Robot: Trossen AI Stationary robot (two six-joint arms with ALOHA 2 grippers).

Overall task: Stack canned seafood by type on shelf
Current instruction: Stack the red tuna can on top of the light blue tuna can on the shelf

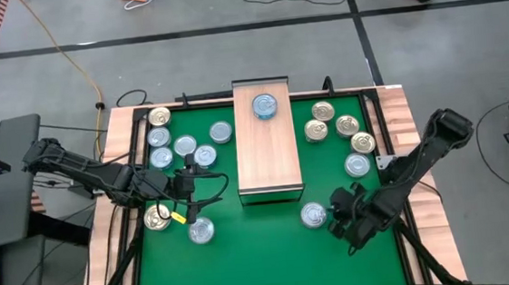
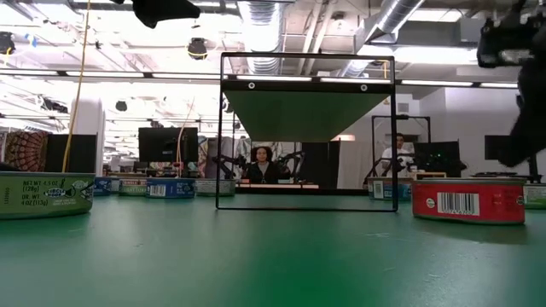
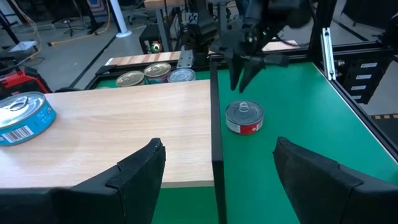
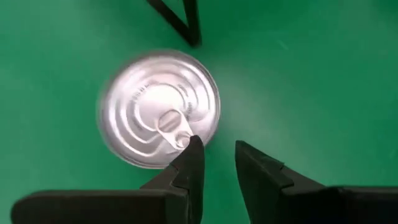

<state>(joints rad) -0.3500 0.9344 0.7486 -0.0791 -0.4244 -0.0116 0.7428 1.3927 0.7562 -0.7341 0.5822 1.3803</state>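
Note:
The shelf (image 1: 267, 141) is a light-wood block in the middle of the green mat, with one blue-topped can (image 1: 264, 106) on its far end. A silver-topped can with a red side (image 1: 314, 214) stands on the mat off the shelf's near right corner. My right gripper (image 4: 217, 155) hangs just above that can (image 4: 158, 109), pointing steeply down. Its fingers are a narrow gap apart with nothing between them, and it is clear of the can (image 3: 244, 117) in the left wrist view. My left gripper (image 3: 217, 162) waits open and nearly level at the shelf's left side (image 1: 189, 179).
Several cans (image 1: 182, 144) lie on the mat left of the shelf, two more (image 1: 158, 217) (image 1: 201, 229) near my left gripper, and several gold and silver ones (image 1: 340, 131) at the far right. Bare mat (image 1: 264, 260) spreads along the near edge.

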